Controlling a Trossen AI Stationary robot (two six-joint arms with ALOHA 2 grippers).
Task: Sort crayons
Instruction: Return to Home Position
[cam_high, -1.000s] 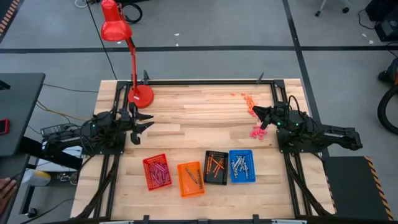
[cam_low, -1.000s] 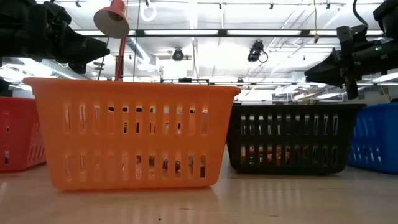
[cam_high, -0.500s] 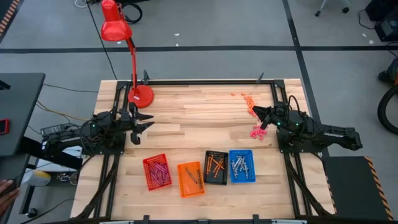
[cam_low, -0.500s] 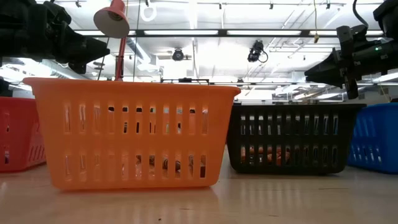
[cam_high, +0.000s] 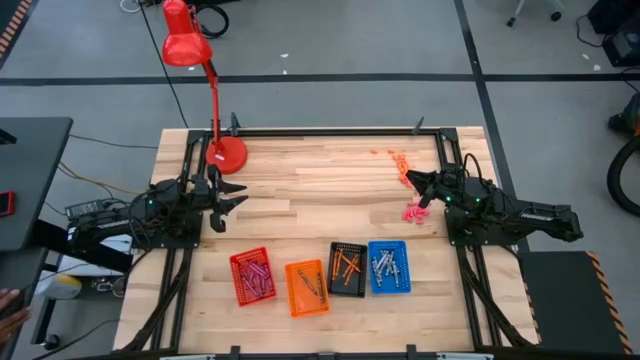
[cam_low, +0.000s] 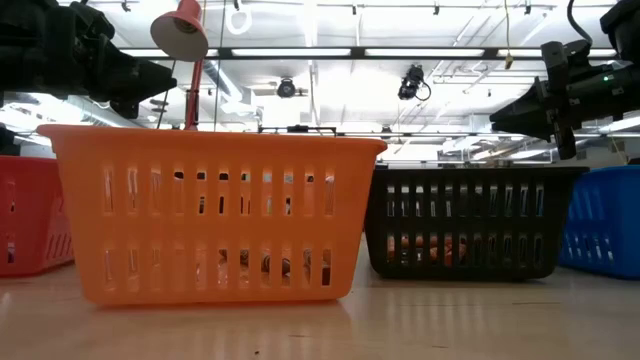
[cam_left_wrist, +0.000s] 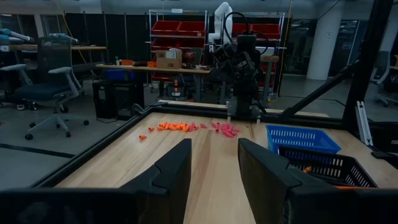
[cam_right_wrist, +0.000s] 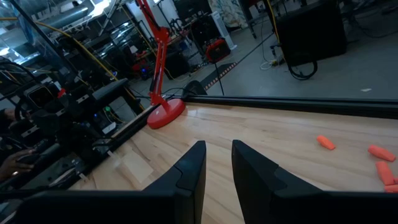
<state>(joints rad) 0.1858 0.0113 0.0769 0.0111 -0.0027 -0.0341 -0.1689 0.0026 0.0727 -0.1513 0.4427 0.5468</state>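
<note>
1. Surface: a pale wooden table (cam_high: 320, 215) inside a black frame, with a red desk lamp (cam_high: 226, 153) at the far left corner. Workshop floor all round.
2. Four baskets stand in a row along the near edge: red basket (cam_low: 30, 220), orange basket (cam_low: 210, 140), black basket (cam_low: 470, 170), blue basket (cam_low: 605, 230). From above, each holds sorted sticks.
3. Crayons not yet sorted: orange crayons (cam_high: 399, 160) strewn near the far right edge, and a clump of magenta crayons (cam_high: 413, 212) closer to the baskets. Both lots lie just beside my right claw.
4. My left claw (cam_high: 232, 197) hangs above the table's left side with its fingers apart and nothing between them. It is well apart from all the crayons.
5. My right claw (cam_high: 415, 188) hangs between the two loose lots. There is a gap between its fingers and it is empty.
6. Handling (judgement): the sticks look light, stiff and waxy, so they are likely to roll and to snap if squeezed hard. I would grip one across its middle, fingers square to its length.
7. The magenta clump is crowded, so I would take an outlying stick first to avoid pinching two.
8. Status (judgement): both arms are drawn back as if parked, with the sorting unfinished.
</note>
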